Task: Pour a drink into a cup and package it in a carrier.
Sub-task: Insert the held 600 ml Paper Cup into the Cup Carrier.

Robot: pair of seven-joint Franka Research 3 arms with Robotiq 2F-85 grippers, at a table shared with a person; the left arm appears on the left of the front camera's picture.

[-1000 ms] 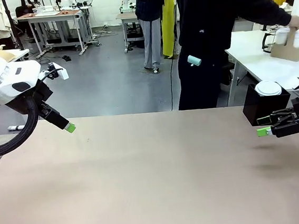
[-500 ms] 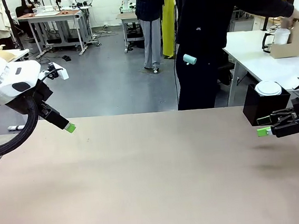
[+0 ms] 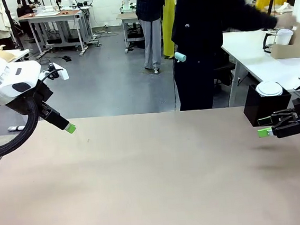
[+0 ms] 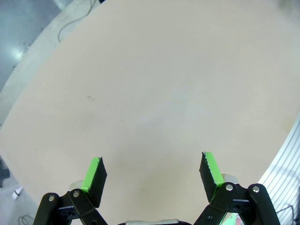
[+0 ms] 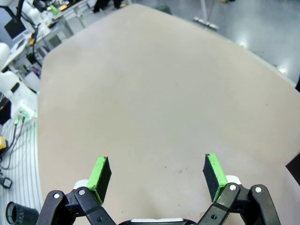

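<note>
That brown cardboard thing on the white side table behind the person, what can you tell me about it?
It is the carrier, a low brown cardboard drink tray sitting on the white side table at the far right. An upright tab rises at its right end. A white cup stands in it, and the person's hand reaches over it, just above that cup. A dark-handled jug stands right beside it on the left; whether they touch cannot be told. It is far off, so finer detail is unclear.

1. Front view looks from the robot's side across the table (image 3: 157, 186) toward the person (image 3: 206, 38).
2. Left wrist camera looks down at the tabletop from close above.
3. Right wrist camera does likewise; all three share the tabletop.
</note>
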